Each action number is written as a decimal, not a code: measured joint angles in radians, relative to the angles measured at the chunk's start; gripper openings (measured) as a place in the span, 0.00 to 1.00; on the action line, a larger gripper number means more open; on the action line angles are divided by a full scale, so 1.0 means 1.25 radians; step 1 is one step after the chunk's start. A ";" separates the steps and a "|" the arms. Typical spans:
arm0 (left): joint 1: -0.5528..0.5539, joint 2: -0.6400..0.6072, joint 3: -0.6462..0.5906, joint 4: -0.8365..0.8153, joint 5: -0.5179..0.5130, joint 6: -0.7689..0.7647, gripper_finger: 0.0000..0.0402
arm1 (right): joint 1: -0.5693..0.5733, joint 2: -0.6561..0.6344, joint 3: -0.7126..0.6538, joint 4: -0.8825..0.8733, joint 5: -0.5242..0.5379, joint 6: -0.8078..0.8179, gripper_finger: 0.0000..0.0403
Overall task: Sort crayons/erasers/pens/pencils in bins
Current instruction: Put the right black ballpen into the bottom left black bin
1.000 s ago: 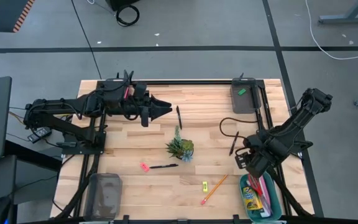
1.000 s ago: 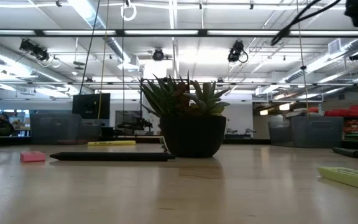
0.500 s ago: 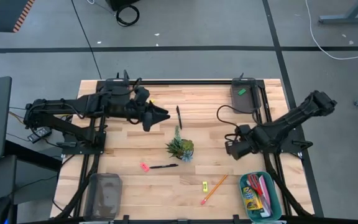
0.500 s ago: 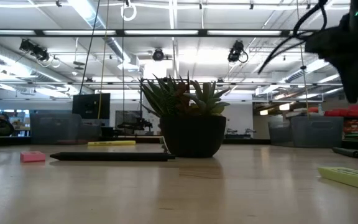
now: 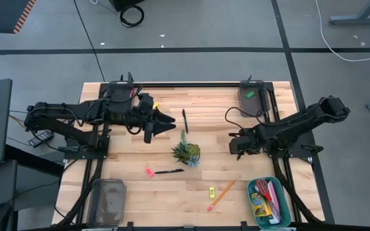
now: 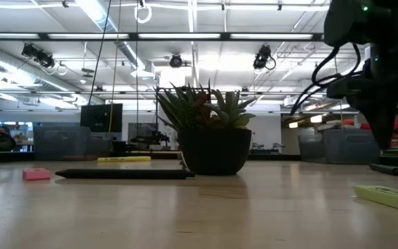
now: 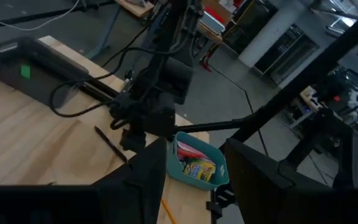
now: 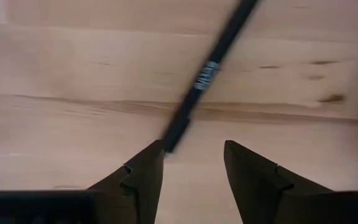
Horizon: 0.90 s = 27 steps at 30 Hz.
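My right gripper [image 5: 235,146] points down, open, over a black pen [image 8: 209,73] that lies flat on the table right of the plant; the pen's near end [image 8: 169,142] sits just beside one finger [image 8: 143,175]. My left gripper [image 5: 171,123] hovers open and level at the far left, with nothing between its fingers [image 7: 135,186]. Another black pen [image 5: 185,120] lies ahead of it, and one more [image 5: 169,171] lies beside a pink eraser [image 5: 149,172]. A yellow eraser [image 5: 211,191] and an orange pencil [image 5: 222,196] lie near the front. The teal bin [image 5: 281,215] holds the crayon box [image 5: 258,204].
A potted spiky plant [image 5: 186,153] stands mid-table. A dark bin [image 5: 252,106] at the far right holds a green eraser [image 5: 250,94]. A translucent bin [image 5: 108,200] stands at the near left. A black cable [image 5: 231,122] loops near my right arm.
My right gripper has left the teal bin, swung toward the table's far edge and left, and sunk down over the black pen right of the plant, rolling as it went. Its fingers have stayed open.
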 joint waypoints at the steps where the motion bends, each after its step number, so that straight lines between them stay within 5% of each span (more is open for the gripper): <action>1: 0.000 -0.003 0.000 0.002 0.000 0.001 0.43 | -0.005 0.000 -0.002 0.016 0.001 -0.001 0.44; 18: 0.003 -0.056 0.001 0.010 0.000 0.065 0.43 | -0.106 0.125 0.001 0.110 -0.050 -0.021 0.44; 27: 0.003 -0.077 0.001 0.008 0.000 0.066 0.43 | -0.105 0.083 0.008 0.088 -0.072 -0.023 0.44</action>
